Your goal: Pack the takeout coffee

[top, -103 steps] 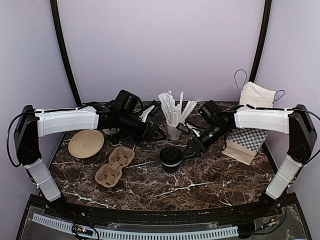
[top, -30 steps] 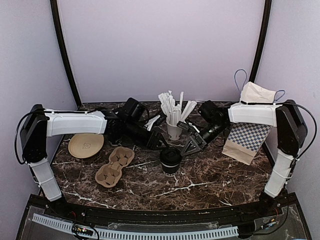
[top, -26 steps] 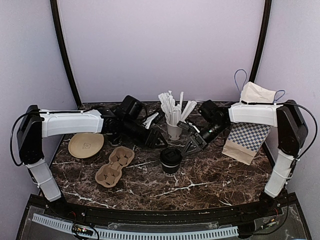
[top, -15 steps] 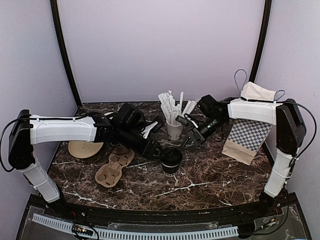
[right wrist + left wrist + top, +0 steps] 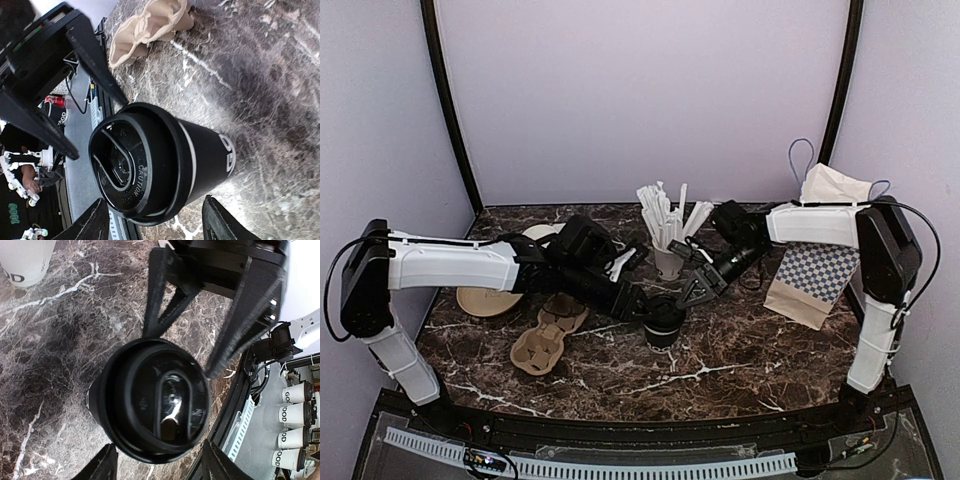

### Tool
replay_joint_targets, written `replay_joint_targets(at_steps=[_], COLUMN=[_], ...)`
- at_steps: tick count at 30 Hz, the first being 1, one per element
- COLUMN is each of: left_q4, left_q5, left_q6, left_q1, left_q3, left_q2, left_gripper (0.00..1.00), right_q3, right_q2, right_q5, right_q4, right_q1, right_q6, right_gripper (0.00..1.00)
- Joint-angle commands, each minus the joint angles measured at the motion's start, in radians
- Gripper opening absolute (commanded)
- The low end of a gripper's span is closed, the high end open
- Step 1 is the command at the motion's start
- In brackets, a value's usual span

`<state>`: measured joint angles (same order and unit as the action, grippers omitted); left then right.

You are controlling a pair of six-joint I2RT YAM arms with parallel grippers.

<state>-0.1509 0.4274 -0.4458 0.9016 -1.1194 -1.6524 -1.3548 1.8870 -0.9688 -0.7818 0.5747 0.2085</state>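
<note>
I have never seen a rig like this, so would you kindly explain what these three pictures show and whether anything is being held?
These are two robot arms bolted at the near edge of a marble table. One picture looks down from above and behind them. The other two come from a camera on each wrist, looking along that arm's own claw. On the table are the takeout coffee, which is a black lidded cup, a white cup of wrapped straws, a cardboard cup carrier, a tan plate and a paper bag. The left claw and the right claw are both open, reaching at the coffee from opposite sides. Neither appears to hold it.
</note>
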Motion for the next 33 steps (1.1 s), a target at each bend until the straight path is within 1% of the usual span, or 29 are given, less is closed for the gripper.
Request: replay_joint_targets(at_steps=[1, 5, 10, 15, 18, 23, 29, 33], left_q4=[0.013, -0.005, -0.005, -0.013, -0.027, -0.052, -0.127, -0.171], left_q5=[-0.018, -0.024, -0.022, -0.034, -0.065, -0.118, -0.201, -0.243], left_q6=[0.02, 0.057, 0.075, 0.093, 0.103, 0.081, 0.023, -0.017], left_q1=[0.001, -0.014, -0.043, -0.056, -0.058, -0.057, -0.057, -0.058], left_q3=[-0.033, -0.078, -0.11, -0.124, -0.123, -0.119, -0.071, -0.035], left_q2=[-0.036, -0.065, -0.093, -0.099, -0.074, -0.018, 0.057, 0.106], left_gripper=[0.59, 0.57, 0.57, 0.62, 0.65, 0.67, 0.67, 0.64], right_q3=[0.053, 0.102, 0.137, 0.152, 0.155, 0.152, 0.123, 0.105], right_q2=[-0.055, -0.088, -0.123, -0.158, -0.17, -0.168, -0.147, -0.134], right_q5=[-0.042, -0.043, -0.035, -0.014, 0.005, 0.017, 0.032, 0.044], right_q4=[-0.014, -0.019, -0.013, -0.009, -0.011, -0.013, -0.016, -0.012], right_q1=[-0.004, -0.003, -0.003, -0.003, -0.004, -0.007, -0.016, -0.029], right_q6=[0.035, 0.04, 0.036, 0.027, 0.03, 0.034, 0.037, 0.039], right_gripper=[0.64, 0.66, 0.67, 0.68, 0.68, 0.68, 0.65, 0.63])
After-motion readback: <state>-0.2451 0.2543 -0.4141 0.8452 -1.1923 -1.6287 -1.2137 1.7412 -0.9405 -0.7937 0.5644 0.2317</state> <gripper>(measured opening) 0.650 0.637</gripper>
